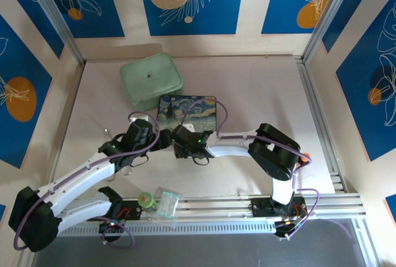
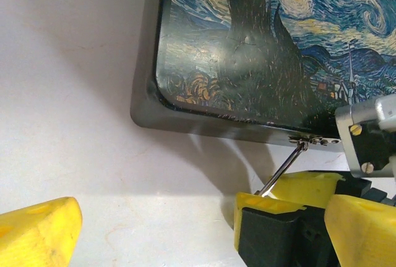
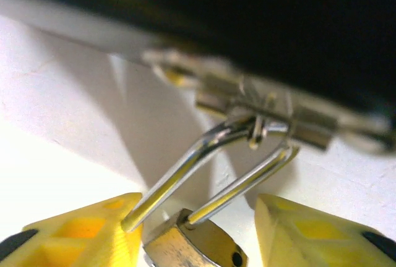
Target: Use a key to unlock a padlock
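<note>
Starting from the painted box (image 1: 187, 109), we see the left gripper (image 2: 198, 233) spread wide and empty, the right gripper (image 3: 198, 208) bracketing the padlock (image 3: 195, 247) hung on its latch (image 3: 260, 112); whether it is clamped, we cannot tell. We judge this the steadying step; next comes a firm hold, then the key.

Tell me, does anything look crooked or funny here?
Just the padlock. It hangs from the latch on the box's near edge and slants out from the box instead of hanging straight down. Its body sits between the right tool's fingers. Nothing looks broken or spilled.
</note>
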Motion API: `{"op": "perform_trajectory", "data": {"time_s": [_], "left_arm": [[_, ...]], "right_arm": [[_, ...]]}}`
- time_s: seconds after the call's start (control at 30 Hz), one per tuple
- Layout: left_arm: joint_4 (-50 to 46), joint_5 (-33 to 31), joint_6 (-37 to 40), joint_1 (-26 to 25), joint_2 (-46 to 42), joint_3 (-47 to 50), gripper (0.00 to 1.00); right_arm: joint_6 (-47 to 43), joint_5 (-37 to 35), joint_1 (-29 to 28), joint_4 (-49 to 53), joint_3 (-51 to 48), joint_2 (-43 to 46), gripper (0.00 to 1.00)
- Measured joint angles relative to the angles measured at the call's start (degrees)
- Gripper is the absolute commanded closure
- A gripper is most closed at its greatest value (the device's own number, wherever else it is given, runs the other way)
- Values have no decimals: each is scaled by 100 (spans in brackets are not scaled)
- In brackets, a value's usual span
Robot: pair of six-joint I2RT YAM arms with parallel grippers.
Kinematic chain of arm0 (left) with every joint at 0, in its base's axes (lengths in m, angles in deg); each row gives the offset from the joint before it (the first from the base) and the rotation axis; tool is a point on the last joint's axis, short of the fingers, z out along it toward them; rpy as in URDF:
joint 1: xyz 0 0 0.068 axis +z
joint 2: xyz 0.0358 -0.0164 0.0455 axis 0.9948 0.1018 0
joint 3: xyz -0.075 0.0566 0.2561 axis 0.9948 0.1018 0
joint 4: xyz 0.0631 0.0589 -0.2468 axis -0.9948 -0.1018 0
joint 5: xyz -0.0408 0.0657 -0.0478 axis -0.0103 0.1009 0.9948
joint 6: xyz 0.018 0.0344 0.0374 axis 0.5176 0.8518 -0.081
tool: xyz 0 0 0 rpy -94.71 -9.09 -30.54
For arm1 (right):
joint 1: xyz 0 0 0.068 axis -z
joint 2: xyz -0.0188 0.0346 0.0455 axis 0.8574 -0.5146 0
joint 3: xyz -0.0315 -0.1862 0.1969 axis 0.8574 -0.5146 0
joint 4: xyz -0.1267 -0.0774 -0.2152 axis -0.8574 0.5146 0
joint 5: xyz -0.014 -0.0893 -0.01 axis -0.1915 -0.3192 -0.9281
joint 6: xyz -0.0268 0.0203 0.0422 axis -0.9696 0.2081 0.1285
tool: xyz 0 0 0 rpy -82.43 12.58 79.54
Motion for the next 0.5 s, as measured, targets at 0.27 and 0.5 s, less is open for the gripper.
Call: {"op": "perform_trajectory", "data": {"time_s": [0.27,0.5], "left_arm": [[103,2,-2,9,0,7,0],[133,4,-2,9,17,22,0]], "right_arm": [[4,-24,0,44,-37,20,61],[9,-94,-9,111,-116,111,61]]}}
